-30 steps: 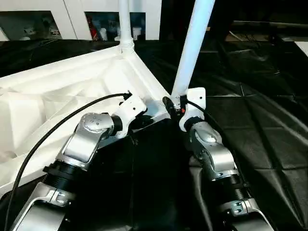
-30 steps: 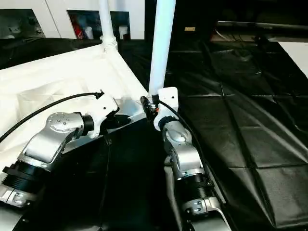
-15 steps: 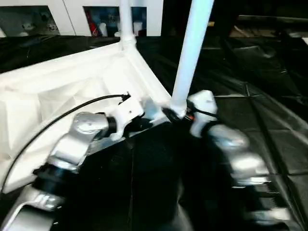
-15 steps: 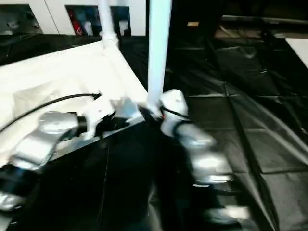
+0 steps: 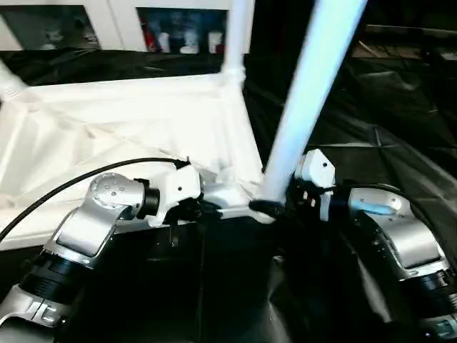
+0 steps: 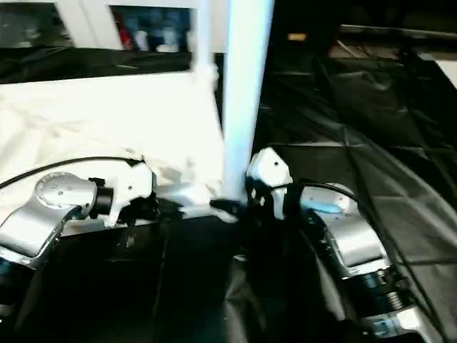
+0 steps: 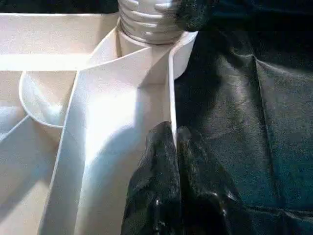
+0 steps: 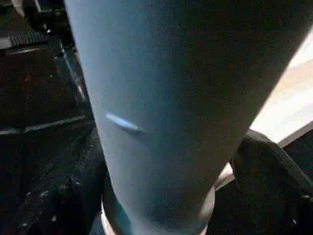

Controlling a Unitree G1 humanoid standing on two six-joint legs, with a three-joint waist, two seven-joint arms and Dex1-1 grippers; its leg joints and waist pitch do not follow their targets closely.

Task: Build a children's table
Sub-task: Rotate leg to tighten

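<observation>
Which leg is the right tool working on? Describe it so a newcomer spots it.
Start at the white tabletop lying ribs-up on the black floor sheet. At its nearest corner, a white leg rises beside the right tool. Unlike the farther leg, it leans and looks thickest.

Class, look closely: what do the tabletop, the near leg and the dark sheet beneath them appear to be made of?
Tabletop: likely moulded white plastic, smooth and slightly glossy, with thin ribs and a round socket wall.
Near leg: apparently the same white plastic, a smooth tube with a ridged, threaded-looking end.
Dark sheet: probably black plastic film or coated fabric; it creases and shines.
</observation>
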